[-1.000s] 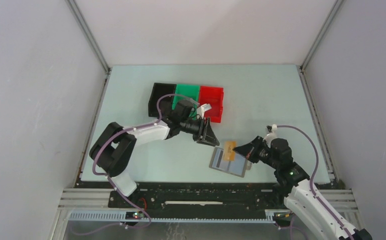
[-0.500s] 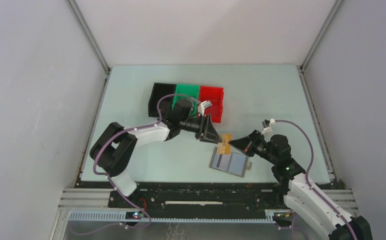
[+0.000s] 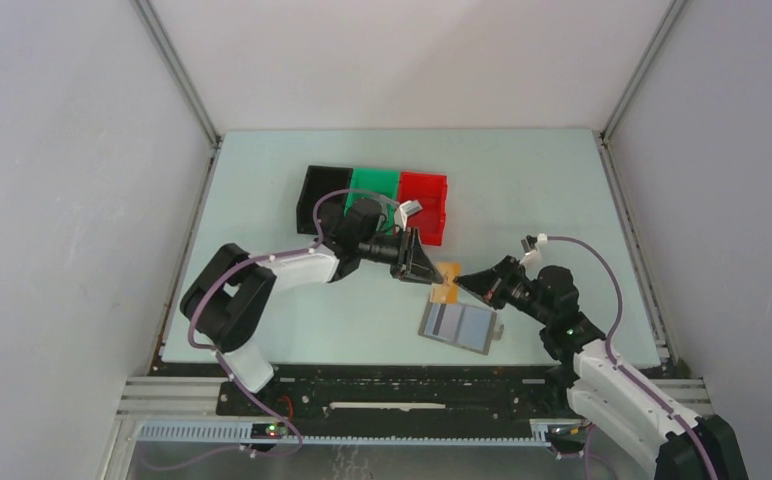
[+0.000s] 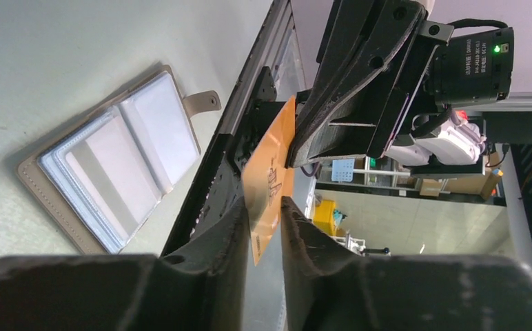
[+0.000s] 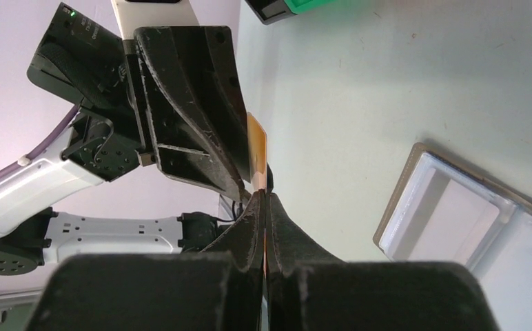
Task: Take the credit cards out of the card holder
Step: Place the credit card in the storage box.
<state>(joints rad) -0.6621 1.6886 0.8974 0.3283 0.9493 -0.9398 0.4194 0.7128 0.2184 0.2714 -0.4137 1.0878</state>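
Above table (image 3: 522, 190), just beyond open card holder (image 3: 459, 325): I held tan-orange card (image 3: 447, 283) upright, edge pinched in right gripper (image 3: 459, 281), free end offered to left gripper (image 3: 430, 278). Left fingers (image 4: 229, 234) flanked card; I could not tell if clamped. Holder lay flat, pockets up.

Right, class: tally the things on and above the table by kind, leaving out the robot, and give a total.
bins: 3 (black bin, green bin, red bin)
card holder: 1
orange card: 1
total: 5
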